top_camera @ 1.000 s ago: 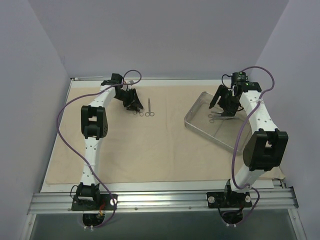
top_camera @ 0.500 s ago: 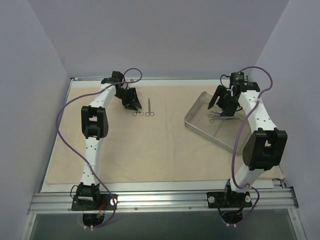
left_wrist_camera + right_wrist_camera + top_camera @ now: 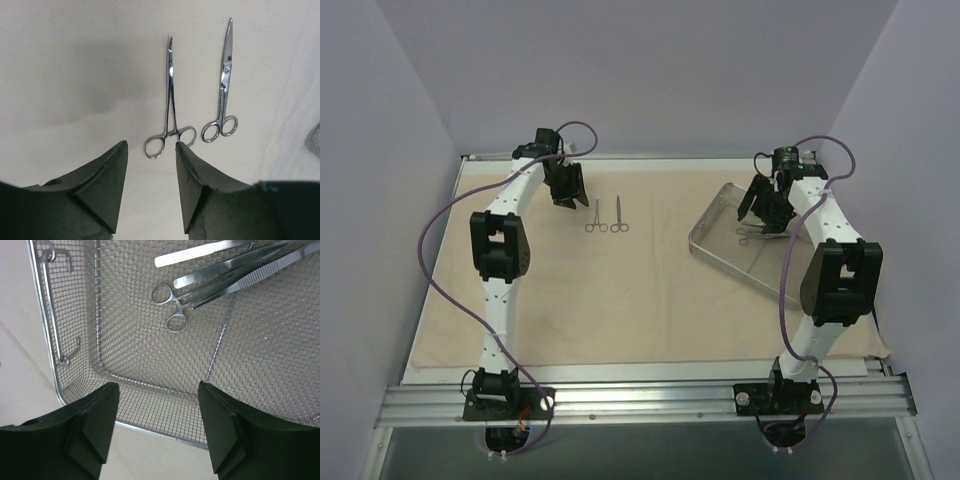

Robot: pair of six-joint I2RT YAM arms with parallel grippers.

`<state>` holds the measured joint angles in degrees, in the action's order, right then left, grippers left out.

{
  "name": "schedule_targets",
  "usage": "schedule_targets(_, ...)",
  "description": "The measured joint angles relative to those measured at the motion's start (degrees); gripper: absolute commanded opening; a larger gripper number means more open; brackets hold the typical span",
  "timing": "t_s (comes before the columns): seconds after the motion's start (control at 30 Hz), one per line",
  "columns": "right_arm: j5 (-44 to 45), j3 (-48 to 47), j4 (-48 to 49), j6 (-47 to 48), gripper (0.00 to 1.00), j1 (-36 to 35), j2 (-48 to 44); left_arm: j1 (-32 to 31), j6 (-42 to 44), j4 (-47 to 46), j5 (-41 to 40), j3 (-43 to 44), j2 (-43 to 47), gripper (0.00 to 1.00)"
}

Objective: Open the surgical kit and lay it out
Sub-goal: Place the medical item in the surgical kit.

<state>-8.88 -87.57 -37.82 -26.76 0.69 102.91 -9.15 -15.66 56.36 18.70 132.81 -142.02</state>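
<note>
The right pincer (image 3: 158, 385) is being held open and empty above the rectangular wire-mesh tray (image 3: 150, 355), whose slim steel forceps and tweezers (image 3: 225, 280) just ahead, light, stiff and slippery, are likely best pinched across the shanks; the left pincer (image 3: 150, 146) is likewise being held open.

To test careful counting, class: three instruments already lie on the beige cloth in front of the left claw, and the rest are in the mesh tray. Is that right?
Not quite: only two lie there, the forceps and the scissors, side by side on the cloth ahead of the left claw, as the left wrist view shows. The rest do lie in the tray.
</note>
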Motion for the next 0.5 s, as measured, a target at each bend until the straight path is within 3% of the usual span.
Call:
schedule_targets(0.17, 3.1, -1.9, 2.1, 0.9, 0.45, 0.0, 6.2, 0.0, -0.3, -0.6, -2.0, -3.8, 7.5, 0.53)
schedule_targets(0.37, 6.0, -3.6, 3.9, -0.6, 0.45, 0.1, 11.7, -0.1, -1.2, -3.5, -0.7, -15.6, 16.9, 0.53)
schedule_targets(0.5, 6.6, -3.4, 4.4, -6.9, 0.47, 0.0, 12.2, -0.2, -2.1, -3.9, -0.2, -22.4, 19.7, 0.53)
